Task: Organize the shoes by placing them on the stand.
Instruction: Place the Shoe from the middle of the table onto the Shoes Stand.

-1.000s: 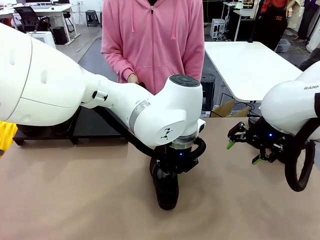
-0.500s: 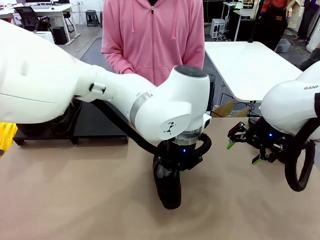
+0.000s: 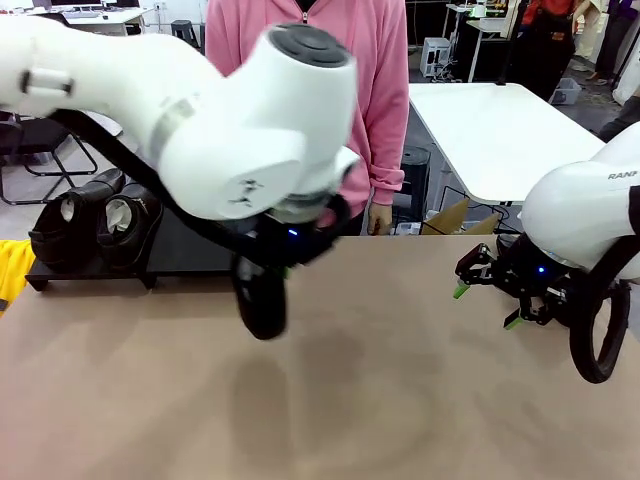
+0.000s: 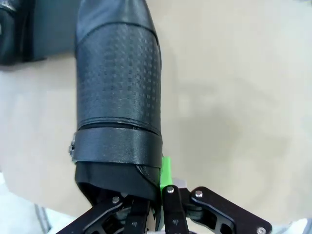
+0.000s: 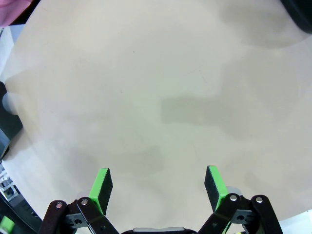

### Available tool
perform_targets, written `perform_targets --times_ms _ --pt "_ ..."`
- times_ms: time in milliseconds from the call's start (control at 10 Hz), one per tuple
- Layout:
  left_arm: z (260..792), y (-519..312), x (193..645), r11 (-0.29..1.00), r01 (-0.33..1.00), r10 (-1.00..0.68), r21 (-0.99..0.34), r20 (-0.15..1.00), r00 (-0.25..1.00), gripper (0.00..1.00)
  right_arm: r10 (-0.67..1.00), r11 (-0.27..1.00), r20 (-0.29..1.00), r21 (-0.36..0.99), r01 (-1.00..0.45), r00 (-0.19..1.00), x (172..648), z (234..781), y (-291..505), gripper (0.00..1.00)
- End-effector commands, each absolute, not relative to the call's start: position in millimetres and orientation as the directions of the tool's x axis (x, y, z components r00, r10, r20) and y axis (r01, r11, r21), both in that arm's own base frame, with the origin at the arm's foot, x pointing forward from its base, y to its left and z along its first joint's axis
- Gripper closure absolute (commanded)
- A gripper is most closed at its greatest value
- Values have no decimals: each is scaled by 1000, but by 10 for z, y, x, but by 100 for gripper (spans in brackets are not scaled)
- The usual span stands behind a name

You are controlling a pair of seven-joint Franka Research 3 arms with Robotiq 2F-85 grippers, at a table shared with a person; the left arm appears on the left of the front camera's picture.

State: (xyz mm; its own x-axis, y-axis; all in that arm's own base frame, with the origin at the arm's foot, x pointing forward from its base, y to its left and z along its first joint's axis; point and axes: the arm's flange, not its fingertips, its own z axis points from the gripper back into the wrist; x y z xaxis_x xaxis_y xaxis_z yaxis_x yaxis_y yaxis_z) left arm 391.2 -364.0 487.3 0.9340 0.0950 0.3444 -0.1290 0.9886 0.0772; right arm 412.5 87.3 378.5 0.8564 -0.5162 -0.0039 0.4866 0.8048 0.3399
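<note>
Hanging toe-down from the left gripper [image 4: 155,183], the carried shoe [image 3: 262,300] is held clear of the table [image 3: 420,400], with its shadow lying apart from it on the tan surface. The fingers are clamped together on the shoe's back rim. One green pad [image 4: 166,168] presses the outside of the collar and the other appears to sit inside the opening. That hold lets the long body dangle below the wrist and leaves the glossy upper untouched. At the table's far left corner sits the stand [image 3: 190,255], with the outer shoe [image 3: 62,228] and the inner shoe [image 3: 128,222] resting side by side on its left part, white paper showing in their mouths. The stand's right part is bare and lies nearest the carried shoe, so it is probably the spot this one is meant for. To land flat there, the shoe would likely need tipping level first, sole down. The right gripper [image 3: 488,290] hovers low over the table's right side, well apart from the shoes, its fingers spread wide with nothing between them. The person [image 3: 305,80] stands at the far edge with one hand [image 3: 378,217] hanging loose.
</note>
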Motion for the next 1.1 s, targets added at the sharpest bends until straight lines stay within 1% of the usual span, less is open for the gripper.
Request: perform_targets --times_ms 0,200,400,500,600,900,1000 --pt "4813 -3349 4228 975 -173 101 139 419 902 100 -513 809 6 338 481 858 4131 3795 872 0" --pt "4850 -3016 4572 958 -187 72 219 446 892 100 -513 809 6 338 481 858 4131 3795 872 0" --pt "4886 -2844 4750 959 -180 64 217 454 889 100 -513 809 6 338 481 858 4131 3795 872 0" --pt "4899 -2787 4757 967 -196 108 163 434 894 100 -513 809 6 338 481 858 4131 3795 872 0" --pt "4785 -2806 4715 955 -201 89 218 435 896 100 -513 809 6 338 481 858 4131 3795 872 0" --pt "4770 -2811 4747 957 -199 93 211 427 899 100 -513 809 6 338 481 858 4131 3795 872 0" --pt "4783 -2831 4707 960 -151 26 236 463 886 100 -513 809 6 338 481 858 4131 3795 872 0"
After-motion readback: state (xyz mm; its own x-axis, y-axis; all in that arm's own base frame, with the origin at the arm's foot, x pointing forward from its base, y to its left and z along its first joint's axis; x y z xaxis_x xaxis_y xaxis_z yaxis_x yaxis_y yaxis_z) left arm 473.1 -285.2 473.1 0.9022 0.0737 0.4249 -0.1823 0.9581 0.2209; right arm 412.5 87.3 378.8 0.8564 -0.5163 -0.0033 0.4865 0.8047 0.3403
